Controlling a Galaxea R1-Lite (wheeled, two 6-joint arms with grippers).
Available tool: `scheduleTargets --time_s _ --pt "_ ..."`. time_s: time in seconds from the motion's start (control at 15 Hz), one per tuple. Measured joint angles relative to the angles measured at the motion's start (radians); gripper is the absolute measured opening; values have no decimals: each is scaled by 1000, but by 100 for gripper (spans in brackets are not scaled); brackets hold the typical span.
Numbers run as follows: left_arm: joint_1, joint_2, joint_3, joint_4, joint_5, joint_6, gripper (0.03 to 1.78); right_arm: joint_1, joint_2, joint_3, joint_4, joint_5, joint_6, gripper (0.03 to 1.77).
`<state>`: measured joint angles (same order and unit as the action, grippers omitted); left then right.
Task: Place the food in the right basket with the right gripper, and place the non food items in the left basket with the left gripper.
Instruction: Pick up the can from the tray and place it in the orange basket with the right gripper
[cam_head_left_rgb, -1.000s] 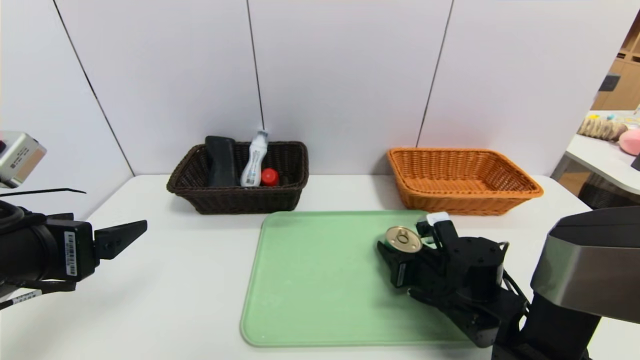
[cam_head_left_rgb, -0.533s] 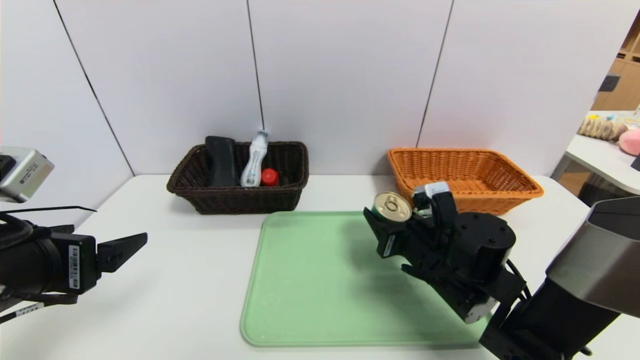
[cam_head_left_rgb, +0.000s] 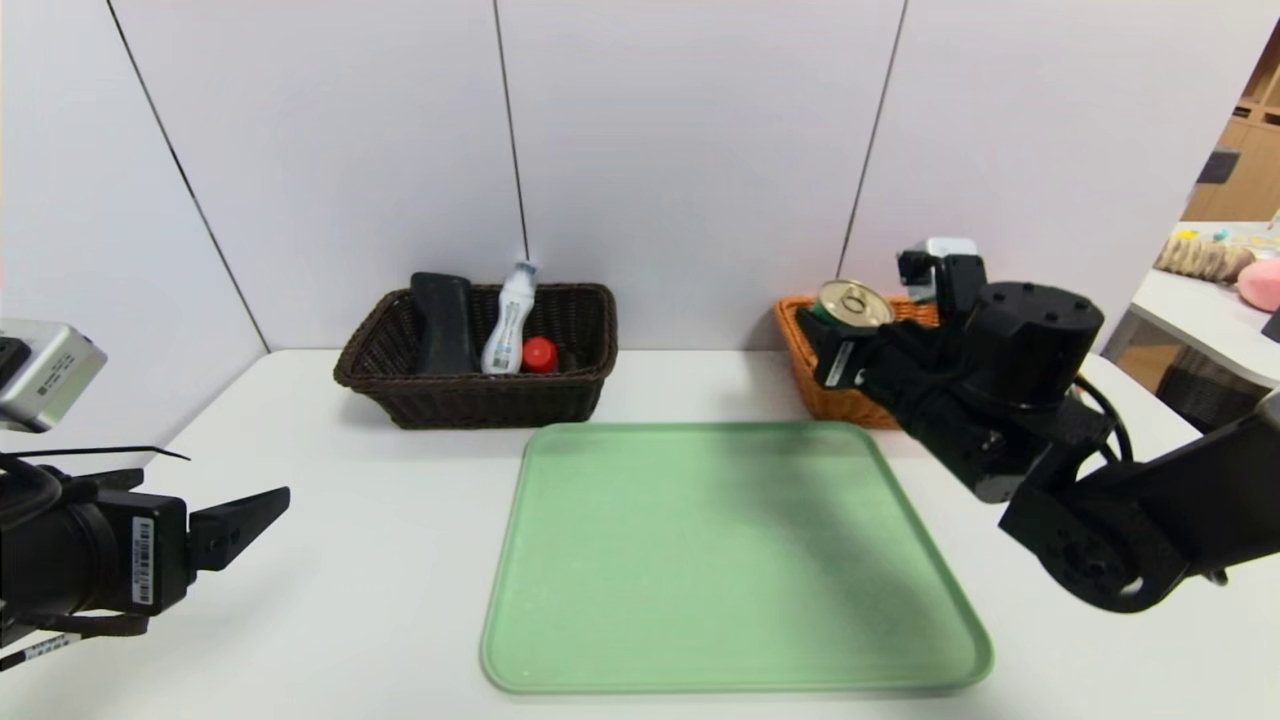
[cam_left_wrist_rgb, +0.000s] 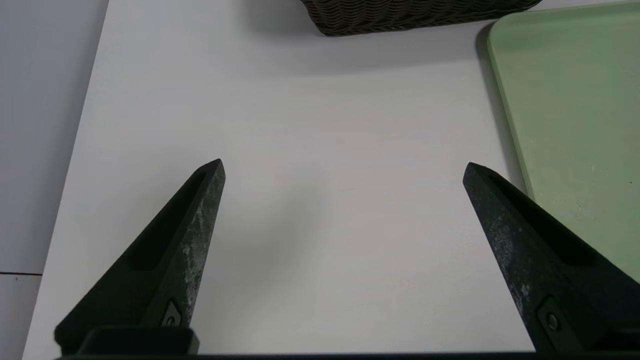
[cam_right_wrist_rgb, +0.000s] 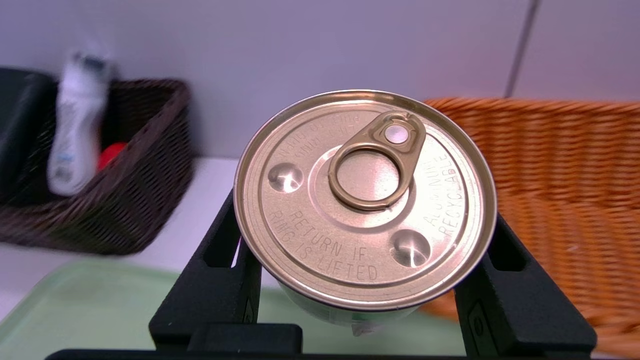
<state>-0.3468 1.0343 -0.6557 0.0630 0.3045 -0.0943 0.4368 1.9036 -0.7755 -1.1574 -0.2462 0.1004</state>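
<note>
Above the near left corner of the rectangular orange-tan wicker basket (cam_head_left_rgb: 930, 355), the black two-fingered right gripper (cam_head_left_rgb: 845, 330) holds the small squat tin can with a gold pull-ring lid (cam_head_left_rgb: 855, 303) off the table, fingers clamped on its sides. The right wrist view shows the can (cam_right_wrist_rgb: 365, 197) gripped between both fingers, lid facing the camera, a strip of green label under the rim. The bulky black right arm hides much of the basket's front wall and inside, so what lies in it cannot be told.

The pale green plastic tray (cam_head_left_rgb: 730, 560) sits on the white table (cam_head_left_rgb: 400, 520) in front of both baskets, nothing on it.

The rectangular dark brown wicker basket (cam_head_left_rgb: 480, 395) stands at the back left against the white panel wall (cam_head_left_rgb: 680, 150). It holds three things — the long black textured case (cam_head_left_rgb: 443, 322) leaning on the far rim, the translucent white bottle (cam_head_left_rgb: 508, 320) propped beside it, and the small red lumpy object (cam_head_left_rgb: 539, 353) just beside the bottle's base.

The black left gripper with a white barcode sticker (cam_head_left_rgb: 245, 515) hangs low at the left edge, well apart from everything — fingers (cam_left_wrist_rgb: 195, 225) spread wide, nothing between them, bare table beneath.
</note>
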Motion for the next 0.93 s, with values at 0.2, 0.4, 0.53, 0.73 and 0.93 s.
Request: scheduleTargets --time_s 0.2,0.4,0.53,0.73,0.93 --pt "0 0 -11 0 0 6 169 -116 -34 -127 216 49 -3 101" --pt "0 2 -28 0 0 11 169 -206 -11 -221 327 73 -6 101" --pt "0 9 -40 0 0 11 169 -259 30 -274 340 89 -7 101" --pt "-1 19 -47 0 0 11 169 -310 100 -342 349 101 -7 101" --pt "-1 25 -48 0 0 11 169 -334 154 -361 348 102 -5 101"
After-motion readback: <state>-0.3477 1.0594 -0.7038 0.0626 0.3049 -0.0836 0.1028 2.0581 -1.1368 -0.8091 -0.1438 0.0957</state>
